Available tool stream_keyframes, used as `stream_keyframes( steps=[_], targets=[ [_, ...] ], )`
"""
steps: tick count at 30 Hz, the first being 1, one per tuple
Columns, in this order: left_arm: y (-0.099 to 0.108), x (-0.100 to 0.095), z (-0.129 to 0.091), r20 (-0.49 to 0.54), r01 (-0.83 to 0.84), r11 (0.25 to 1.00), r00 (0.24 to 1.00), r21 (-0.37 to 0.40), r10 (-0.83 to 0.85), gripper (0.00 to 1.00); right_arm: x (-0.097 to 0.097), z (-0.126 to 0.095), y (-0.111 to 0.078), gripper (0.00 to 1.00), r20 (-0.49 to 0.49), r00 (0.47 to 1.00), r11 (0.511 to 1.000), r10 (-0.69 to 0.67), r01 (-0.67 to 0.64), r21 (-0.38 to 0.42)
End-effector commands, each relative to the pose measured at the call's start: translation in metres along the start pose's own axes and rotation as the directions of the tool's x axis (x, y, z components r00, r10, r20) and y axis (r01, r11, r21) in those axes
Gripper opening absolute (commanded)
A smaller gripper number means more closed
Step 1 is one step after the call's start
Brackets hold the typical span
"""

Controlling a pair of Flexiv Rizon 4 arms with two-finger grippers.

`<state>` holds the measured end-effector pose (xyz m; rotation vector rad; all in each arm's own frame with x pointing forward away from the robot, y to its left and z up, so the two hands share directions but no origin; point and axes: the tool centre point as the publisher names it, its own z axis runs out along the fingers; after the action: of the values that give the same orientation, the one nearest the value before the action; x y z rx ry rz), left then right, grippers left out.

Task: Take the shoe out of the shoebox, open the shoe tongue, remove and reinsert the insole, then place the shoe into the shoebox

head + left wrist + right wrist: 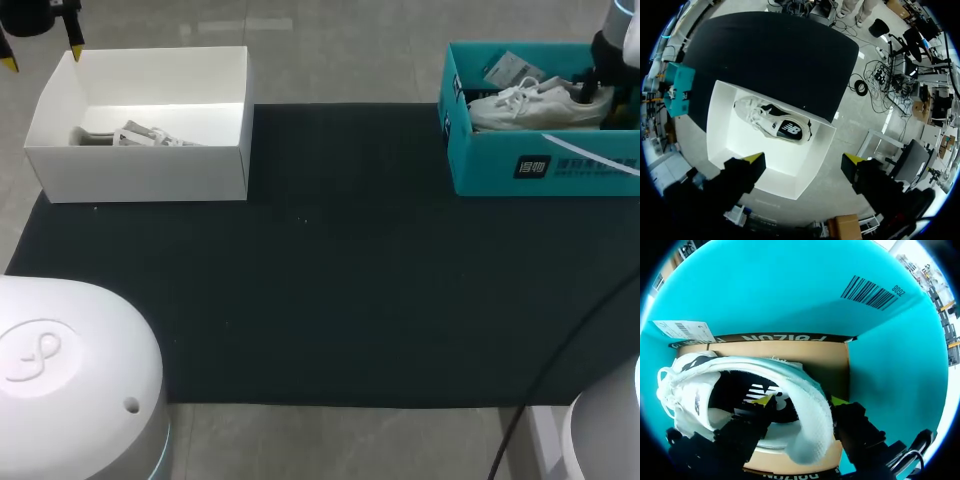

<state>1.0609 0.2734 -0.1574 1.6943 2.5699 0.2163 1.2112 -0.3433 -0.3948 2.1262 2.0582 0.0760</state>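
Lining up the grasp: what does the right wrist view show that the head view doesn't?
Right wrist only: the right claw straddles the shoe's heel wall, one tip inside, one outside; the insole shows. Head only: the left claw above the white box holding a second shoe. Both: the shoe lying in the teal box.

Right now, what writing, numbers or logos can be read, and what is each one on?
Little reads reliably.
Teal box front: black logo block, 得物, and characters too small.
Barcode inside it: short code alongside, distorted.
Flap strip: lettering upside down, POIZON.
Tag: fine print, too small.
Teal-box shoe: insole logo, partly hidden.
White-box shoe: side logo, no words.
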Motion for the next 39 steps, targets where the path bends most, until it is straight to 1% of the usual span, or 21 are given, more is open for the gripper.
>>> stream_keyframes(
  steps=[1, 2, 3, 4, 8, 12, 15, 17, 19, 23, 26, 34, 39],
  targets=[
    [0.0, 0.0, -0.001, -0.003, -0.001, 1.0, 1.0, 0.0, 0.001, 1.0, -0.006, 0.011, 0.025, 0.67, 0.002, 1.0, 0.991, -0.012, 0.012, 0.132],
    [0.0, 0.0, -0.001, -0.003, -0.001, 1.0, 1.0, 0.0, 0.001, 1.0, -0.006, 0.01, 0.026, 0.76, 0.002, 1.0, 0.991, -0.016, 0.016, 0.132],
    [0.0, 0.0, -0.001, -0.003, -0.001, 1.0, 1.0, 0.0, 0.001, 1.0, -0.007, 0.009, 0.027, 0.91, 0.004, 1.0, 0.991, -0.022, 0.021, 0.134],
    [0.0, 0.0, -0.001, -0.003, -0.001, 1.0, 1.0, 0.0, 0.001, 1.0, -0.007, 0.009, 0.027, 0.95, 0.003, 0.999, 0.989, -0.034, 0.033, 0.141],
    [0.0, 0.0, -0.001, -0.003, -0.001, 1.0, 1.0, 0.0, 0.001, 1.0, -0.009, 0.008, 0.029, 1.0, 0.004, 0.997, 0.984, -0.076, 0.074, 0.164],
    [0.0, 0.0, -0.001, -0.003, -0.001, 1.0, 1.0, 0.0, 0.001, 1.0, -0.007, 0.009, 0.031, 1.0, 0.006, 0.992, 0.973, -0.123, 0.119, 0.198],
    [0.0, 0.0, -0.001, -0.003, -0.001, 1.0, 1.0, 0.0, 0.001, 1.0, -0.007, 0.007, 0.032, 1.0, 0.007, 0.991, 0.967, -0.131, 0.126, 0.221],
    [0.0, 0.0, -0.001, -0.003, -0.001, 1.0, 1.0, 0.0, 0.001, 1.0, -0.007, 0.003, 0.033, 1.0, -0.003, 0.992, 0.964, -0.126, 0.124, 0.235],
    [0.0, 0.0, -0.001, -0.003, -0.001, 1.0, 1.0, 0.0, 0.001, 1.0, -0.008, 0.001, 0.033, 0.98, -0.01, 0.993, 0.96, -0.117, 0.116, 0.257],
    [0.0, 0.0, -0.001, -0.003, -0.001, 1.0, 1.0, 0.0, 0.001, 1.0, -0.009, -0.002, 0.034, 1.0, -0.019, 0.997, 0.95, -0.075, 0.077, 0.302],
    [0.0, 0.0, -0.001, -0.003, -0.001, 1.0, 1.0, 0.0, 0.001, 1.0, -0.009, -0.006, 0.032, 1.0, -0.033, 0.998, 0.94, -0.048, 0.057, 0.335],
    [0.0, 0.0, -0.001, -0.003, -0.001, 1.0, 1.0, 0.0, 0.001, 1.0, -0.005, -0.014, 0.023, 1.0, -0.049, 0.997, 0.906, -0.057, 0.072, 0.417],
    [0.0, 0.0, -0.001, -0.003, -0.001, 1.0, 1.0, 0.0, 0.001, 1.0, -0.005, -0.011, 0.02, 1.0, -0.045, 0.996, 0.889, -0.071, 0.083, 0.45]
  ],
)
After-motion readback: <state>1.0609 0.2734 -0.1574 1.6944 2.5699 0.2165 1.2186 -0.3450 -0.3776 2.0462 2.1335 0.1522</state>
